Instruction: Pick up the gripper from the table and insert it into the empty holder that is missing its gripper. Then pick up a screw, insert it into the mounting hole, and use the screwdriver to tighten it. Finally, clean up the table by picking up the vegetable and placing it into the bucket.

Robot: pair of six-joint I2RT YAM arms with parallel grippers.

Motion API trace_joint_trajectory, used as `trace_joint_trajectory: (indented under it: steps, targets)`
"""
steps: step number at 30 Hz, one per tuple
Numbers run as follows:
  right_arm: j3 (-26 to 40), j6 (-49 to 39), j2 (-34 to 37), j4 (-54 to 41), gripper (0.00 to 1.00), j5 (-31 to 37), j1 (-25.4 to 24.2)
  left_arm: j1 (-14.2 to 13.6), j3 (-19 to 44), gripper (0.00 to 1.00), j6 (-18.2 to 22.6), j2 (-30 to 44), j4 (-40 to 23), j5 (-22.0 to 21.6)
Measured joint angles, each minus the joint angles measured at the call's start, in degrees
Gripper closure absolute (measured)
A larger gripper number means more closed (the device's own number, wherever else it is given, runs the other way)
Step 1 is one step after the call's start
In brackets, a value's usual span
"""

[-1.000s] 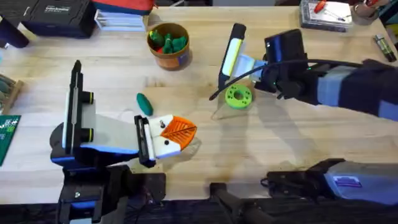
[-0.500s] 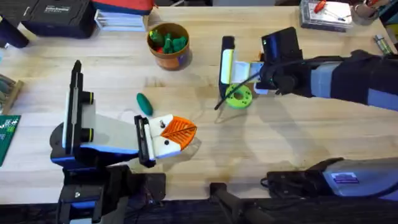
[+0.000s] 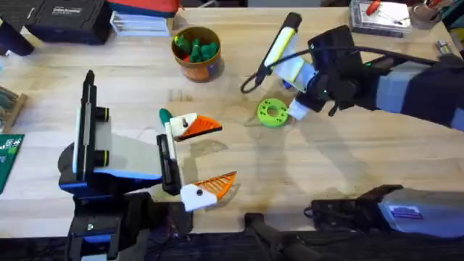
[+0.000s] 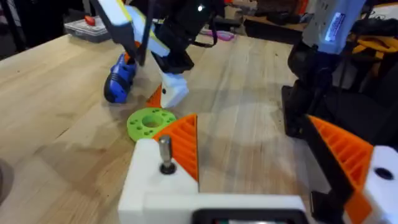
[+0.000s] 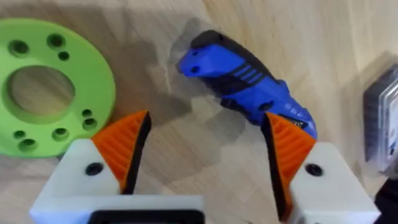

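The blue screwdriver [image 5: 249, 93] lies on the table just ahead of my right gripper [image 5: 205, 152], which is open with its orange pads either side of the handle end. From above, the screwdriver [image 3: 288, 85] shows as a blue patch under the right gripper [image 3: 293, 93]. My left gripper [image 3: 200, 158] stands wide open near the front. One of its fingers [image 3: 190, 125] partly covers the dark green vegetable [image 3: 164, 114]. The bucket [image 3: 196, 52] stands at the back, with toy vegetables inside. The gripper finger is already in its holder on my left gripper, with the screw standing up in its mounting hole.
A lime-green disc with holes [image 3: 274, 112] lies next to the right gripper, also in the left wrist view as the disc [image 4: 149, 121]. A black case [image 3: 65, 18] and a clear box [image 3: 380, 14] line the back edge. A green circuit board [image 3: 9, 156] sits at the left edge.
My left gripper has gone from shut to wide open. The right wrist has turned, swinging its yellow-and-black bar toward the back, and it now sits over the screwdriver.
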Motion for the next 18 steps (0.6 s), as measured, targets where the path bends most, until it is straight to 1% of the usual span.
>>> trace_joint_trajectory:
  steps: [2,3,4,8,9,10,11,13,16,18]
  targets:
    - [0.53,2.36,-1.55,-0.94,0.007,-0.93,0.00,0.00,0.00,0.015,-0.26,0.00,0.00,0.00]
    - [0.93,3.13,-2.38,-1.36,0.007,-1.25,-0.02,0.00,0.00,0.015,-1.18,0.00,0.09,-0.02]
    - [2.09,4.84,-5.59,-2.13,0.007,-1.74,-0.06,0.00,-0.09,0.015,-8.32,0.00,2.70,-1.61]
    - [2.63,7.48,-10.33,-3.10,0.007,-2.23,-0.46,0.00,-0.07,0.015,-21.37,0.00,12.85,-6.29]
    - [2.63,8.49,-11.55,-3.18,0.007,-2.35,-0.60,0.00,0.01,0.015,-24.17,0.00,14.42,-7.72]
    - [2.63,9.40,-12.63,-3.18,0.007,-2.37,-0.68,0.00,0.26,0.015,-26.51,0.00,14.41,-9.22]
    - [2.63,10.27,-13.62,-3.21,0.007,-2.42,-0.77,0.00,0.74,0.015,-28.68,0.00,13.22,-10.96]
    - [2.63,12.34,-15.90,-3.21,0.007,-2.57,-0.83,0.00,2.58,0.015,-31.64,0.00,7.69,-14.55]
    - [2.63,16.07,-18.69,-3.26,0.007,-2.65,-0.83,0.00,6.90,0.015,-34.29,0.05,-2.36,-19.80]
    - [2.63,19.76,-20.52,-3.36,0.007,-2.75,-0.83,0.00,10.07,0.015,-35.14,0.64,-5.96,-22.73]
